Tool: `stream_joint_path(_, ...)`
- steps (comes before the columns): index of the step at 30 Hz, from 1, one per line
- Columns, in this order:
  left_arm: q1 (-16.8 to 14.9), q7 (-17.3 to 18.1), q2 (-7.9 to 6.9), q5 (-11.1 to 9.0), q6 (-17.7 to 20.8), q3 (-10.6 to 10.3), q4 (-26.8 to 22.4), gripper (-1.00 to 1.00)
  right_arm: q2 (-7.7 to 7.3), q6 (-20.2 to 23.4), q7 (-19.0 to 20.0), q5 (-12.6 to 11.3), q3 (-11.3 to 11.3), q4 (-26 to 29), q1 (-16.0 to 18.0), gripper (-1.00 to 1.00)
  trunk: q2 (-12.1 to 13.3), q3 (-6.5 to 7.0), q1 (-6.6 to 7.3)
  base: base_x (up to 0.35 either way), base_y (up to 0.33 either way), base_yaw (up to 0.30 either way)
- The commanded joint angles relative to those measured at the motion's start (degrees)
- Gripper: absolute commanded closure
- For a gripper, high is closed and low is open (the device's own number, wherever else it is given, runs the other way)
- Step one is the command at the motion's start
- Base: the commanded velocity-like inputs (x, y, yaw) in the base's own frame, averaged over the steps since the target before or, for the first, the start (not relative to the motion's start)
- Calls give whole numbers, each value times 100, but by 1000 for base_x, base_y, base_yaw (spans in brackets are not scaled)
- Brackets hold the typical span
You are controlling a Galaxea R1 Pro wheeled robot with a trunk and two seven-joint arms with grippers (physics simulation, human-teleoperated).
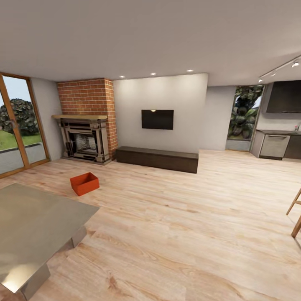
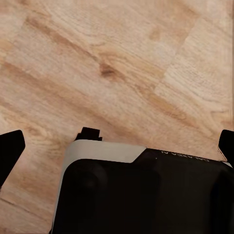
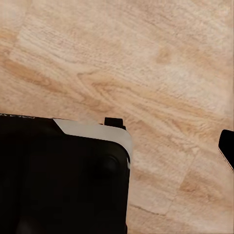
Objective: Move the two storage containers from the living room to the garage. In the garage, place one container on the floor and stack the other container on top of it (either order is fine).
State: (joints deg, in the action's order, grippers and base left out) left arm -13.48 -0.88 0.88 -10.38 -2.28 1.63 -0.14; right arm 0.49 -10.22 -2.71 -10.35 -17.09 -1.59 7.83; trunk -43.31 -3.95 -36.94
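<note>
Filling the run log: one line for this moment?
room: living room | container: on wood floor, near fireplace | hands: empty

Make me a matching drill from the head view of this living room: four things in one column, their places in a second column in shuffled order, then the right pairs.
Things
1. storage container
2. TV
3. fireplace
4. glass doors

Places
A. at the picture's left edge, grass and a bush behind
B. on the wood floor, in front of the fireplace
C. on the pale wall above the long dark bench
D. at the foot of the red brick column

Pairs: 1-B, 2-C, 3-D, 4-A
</note>
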Motion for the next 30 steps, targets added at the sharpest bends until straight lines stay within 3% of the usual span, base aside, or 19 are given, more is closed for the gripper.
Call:
stream_joint_path(1,-5,-9,1,-29,-19,13,5,-100,4,-32,-9,-54,-49,-17,8,-100,-6,-9,-4,323,0,0)
stream_joint_path(30,-5,-10,8,-25,-19,9,5,-100,4,-32,-8,-54,-49,-17,8,-100,-6,-9,-4,322,-19,0)
